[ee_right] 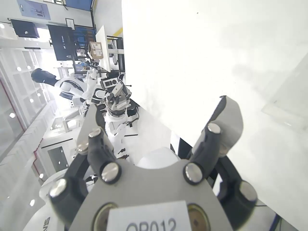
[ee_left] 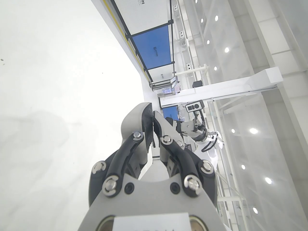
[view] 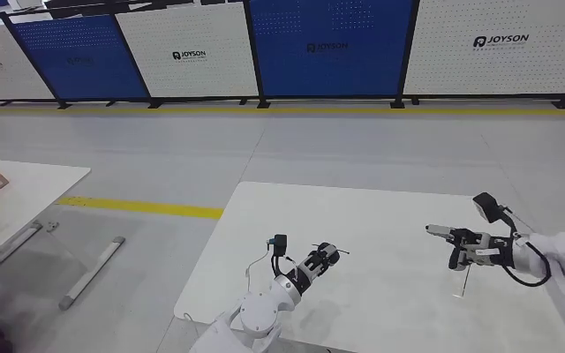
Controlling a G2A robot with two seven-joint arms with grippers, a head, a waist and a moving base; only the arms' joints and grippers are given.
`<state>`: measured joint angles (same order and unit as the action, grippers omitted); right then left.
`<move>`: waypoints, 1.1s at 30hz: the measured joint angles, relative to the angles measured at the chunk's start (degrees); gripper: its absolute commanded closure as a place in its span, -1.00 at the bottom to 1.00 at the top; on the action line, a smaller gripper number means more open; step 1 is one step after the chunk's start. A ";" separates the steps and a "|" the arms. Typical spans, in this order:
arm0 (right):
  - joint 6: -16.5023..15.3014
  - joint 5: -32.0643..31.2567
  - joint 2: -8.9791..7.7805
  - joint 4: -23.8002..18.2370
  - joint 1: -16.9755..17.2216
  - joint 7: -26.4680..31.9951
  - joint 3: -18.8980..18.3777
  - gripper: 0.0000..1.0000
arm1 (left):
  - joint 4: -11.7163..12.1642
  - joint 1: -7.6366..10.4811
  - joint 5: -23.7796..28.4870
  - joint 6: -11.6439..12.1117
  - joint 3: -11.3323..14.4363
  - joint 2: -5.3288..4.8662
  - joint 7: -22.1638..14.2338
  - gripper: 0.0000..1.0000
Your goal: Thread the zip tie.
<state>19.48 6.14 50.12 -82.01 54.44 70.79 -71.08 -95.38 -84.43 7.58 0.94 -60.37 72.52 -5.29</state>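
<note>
Top view, item one: zip tie point(view: 341, 251), a thin dark sliver poking out past the tips of the left claw point(view: 325, 257), held above the tabletop point(view: 371, 221) towards its near edge. The right wrist view catches the same zip tie point(ee_right: 129, 85) jutting from that far-off claw. Left claw: fingers point(ee_left: 133, 123) pressed together in its own wrist view. By my reckoning they pinch the tie, though the strap itself is lost between the pads there. Right claw point(view: 434, 231): well apart on the other side, above the tabletop, jaws spread wide and carrying nothing. Step in hand, as I judge it: bringing the tie's free end and its head together. The right claw would need to come across and take the loose end squarely, near its tip, while the left keeps the strap level. A pinch too far back would likely let so thin a strap droop and miss the slot. A slow, straight approach is advised, with the tip lined up on the opening before any push. Not made out: which end is the head, how much strap sits inside the left claw, and whether the tie is looped at all. Also unresolved: a faint pale strip point(view: 464, 281) just below the right claw, perhaps the same thing as the glassy patch point(ee_right: 284, 102) lying on the tabletop in the right wrist view. What it is I cannot tell.
</note>
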 measured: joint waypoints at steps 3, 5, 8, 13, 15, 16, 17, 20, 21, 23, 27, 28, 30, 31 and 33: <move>-0.01 0.05 0.00 0.00 0.00 0.00 -0.02 -1.00 | 0.00 0.00 0.00 0.00 0.00 0.00 0.00 1.00; -0.01 0.05 0.01 0.00 0.01 0.00 -0.02 -1.00 | 0.00 0.00 0.00 0.00 0.00 0.00 0.00 1.00; -1.44 -0.29 0.06 -0.53 0.90 -0.81 0.61 -1.00 | 0.00 0.00 0.00 0.00 0.00 0.00 0.00 1.00; -0.20 3.35 0.49 6.32 -1.99 1.31 1.40 -1.00 | 0.00 0.00 0.00 0.00 0.00 0.00 0.00 1.00; 0.09 3.92 1.13 10.26 -4.39 -0.29 3.19 -1.00 | 0.00 0.00 0.00 0.00 0.00 0.00 0.00 1.00; 0.06 4.57 1.46 11.84 -5.52 -0.35 4.13 -1.00 | 0.00 0.00 0.00 0.00 0.00 0.00 0.00 1.00; 0.03 5.33 1.77 13.41 -6.70 0.04 5.06 -1.00 | 0.00 0.00 0.00 0.00 0.00 0.00 0.00 1.00; 0.00 7.79 2.64 19.78 -10.68 2.52 8.21 -1.00 | 0.00 0.00 0.00 0.00 0.00 0.00 0.00 1.00; 0.00 8.07 2.77 21.05 -11.58 3.07 8.82 -1.00 | 0.00 0.00 0.00 0.00 0.00 0.00 0.00 1.00; -0.01 8.06 2.77 21.13 -11.55 3.12 8.82 -1.00 | 0.00 0.00 0.00 0.00 0.00 0.00 0.00 1.00; -0.01 8.00 2.75 20.92 -11.39 3.03 8.71 -1.00 | 0.00 0.00 0.00 0.00 0.00 0.00 0.00 1.00; -0.01 8.00 2.74 20.93 -11.39 3.03 8.71 -1.00 | 0.00 0.00 0.00 0.00 0.00 0.00 0.00 1.00; -0.01 8.24 2.79 21.05 -10.97 2.65 8.88 -1.00 | 0.00 0.00 0.00 0.00 0.00 0.00 0.00 1.00; -0.01 8.35 2.81 21.40 -10.71 2.34 9.04 -1.00 | 0.00 0.00 0.00 0.00 0.00 0.00 0.00 1.00; 0.00 8.36 2.84 23.36 -10.83 1.56 9.61 -1.00 | 0.00 0.00 0.00 0.00 0.00 0.00 0.00 1.00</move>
<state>19.48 14.51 52.96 -58.65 43.61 72.36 -61.47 -95.38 -84.43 7.58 0.94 -60.37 72.52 -5.29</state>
